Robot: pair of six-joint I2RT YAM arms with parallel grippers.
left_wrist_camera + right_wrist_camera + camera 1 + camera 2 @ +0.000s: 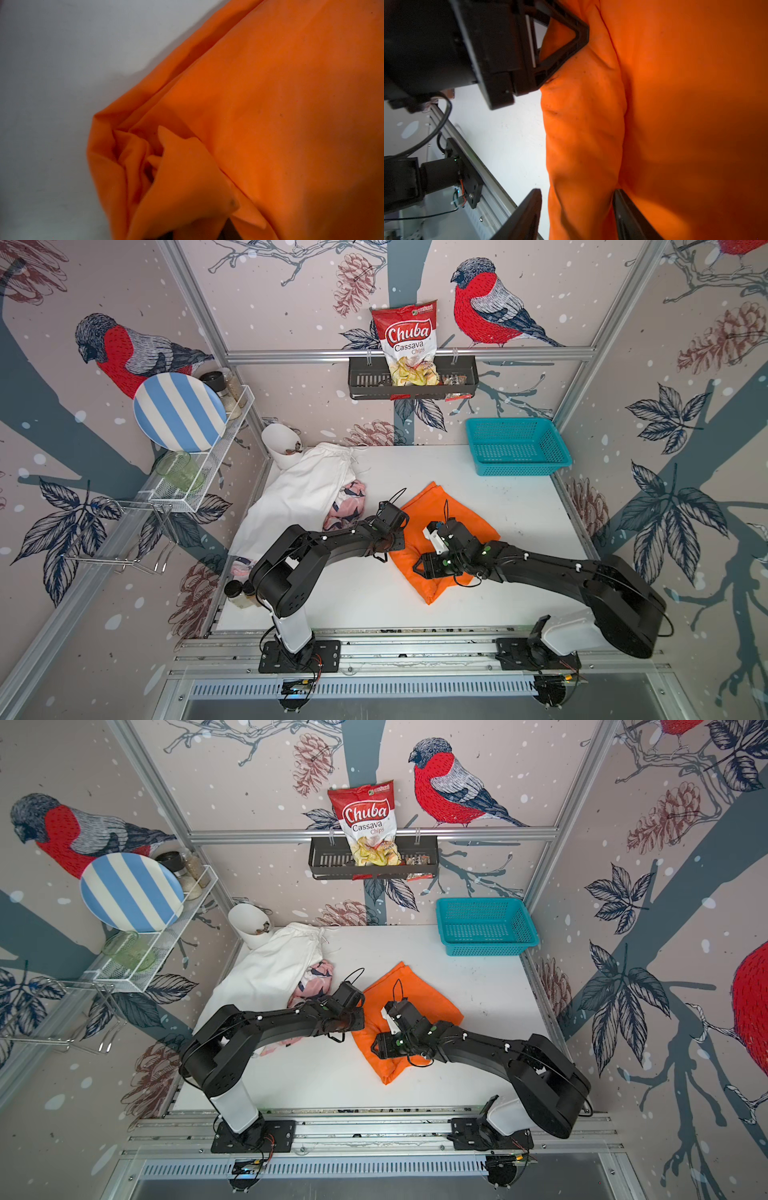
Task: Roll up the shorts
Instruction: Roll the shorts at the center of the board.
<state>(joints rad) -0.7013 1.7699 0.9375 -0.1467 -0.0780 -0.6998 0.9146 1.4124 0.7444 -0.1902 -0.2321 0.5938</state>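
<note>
Evenness matters most, I judge. Nearest, the right claw stands spread astride a ridge of the orange shorts, which lie central on the desk; it should close before turning. Beyond, the left claw stands part open at a fold on their left-edge side. White shorts and pink shorts lie heaped toward the far-left corner, unrolled.

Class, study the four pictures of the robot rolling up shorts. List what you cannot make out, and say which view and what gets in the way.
- Pink patterned shorts: mostly hidden under the white shorts and the left arm, in both top views.
- Left gripper fingertips: buried in the bunched orange shorts and cut off by the left wrist view's edge.
- Orange shorts' waistband: the right arm covers the middle in both top views.
</note>
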